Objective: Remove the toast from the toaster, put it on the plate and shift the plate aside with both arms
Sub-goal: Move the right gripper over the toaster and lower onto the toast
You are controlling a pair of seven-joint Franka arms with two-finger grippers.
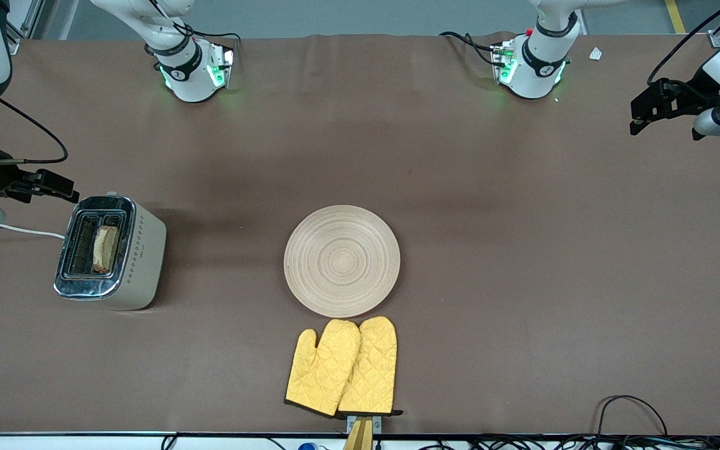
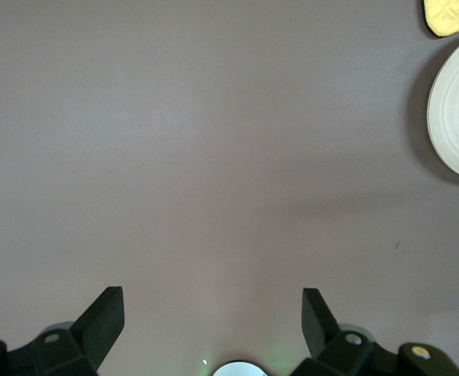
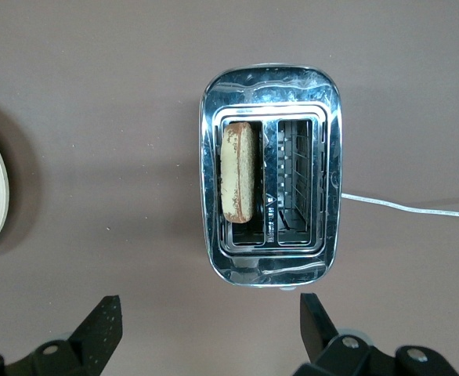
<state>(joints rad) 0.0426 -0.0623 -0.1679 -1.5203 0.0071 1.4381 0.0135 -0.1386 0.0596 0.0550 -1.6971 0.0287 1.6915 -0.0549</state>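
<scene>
The toast (image 1: 105,249) stands on edge in one slot of the toaster (image 1: 138,262), at the right arm's end of the desk (image 1: 522,250). It sits in the slot toward the plate (image 1: 342,260); the other slot is empty.

The right gripper (image 1: 54,185) hangs over the desk just beside the toaster's end farther from the front camera, jaws spread wide, nothing in them. It is by far the nearer one to the toast. The slice's long axis runs along the slot, so the jaws probably need to straddle its broad faces from above.

The left gripper (image 1: 647,112) waits at the left arm's end, well apart from everything, also released and empty.

The plate lies bare mid-desk, with yellow oven mitts (image 1: 342,367) nearer the front camera, just beside its rim.

The right wrist view looks straight down into the slots: crust edge up, heating wires visible, white cord (image 3: 410,207) trailing off. The front view shows the toast only obliquely. The left wrist view shows bare desk, the plate's edge and a mitt tip.
</scene>
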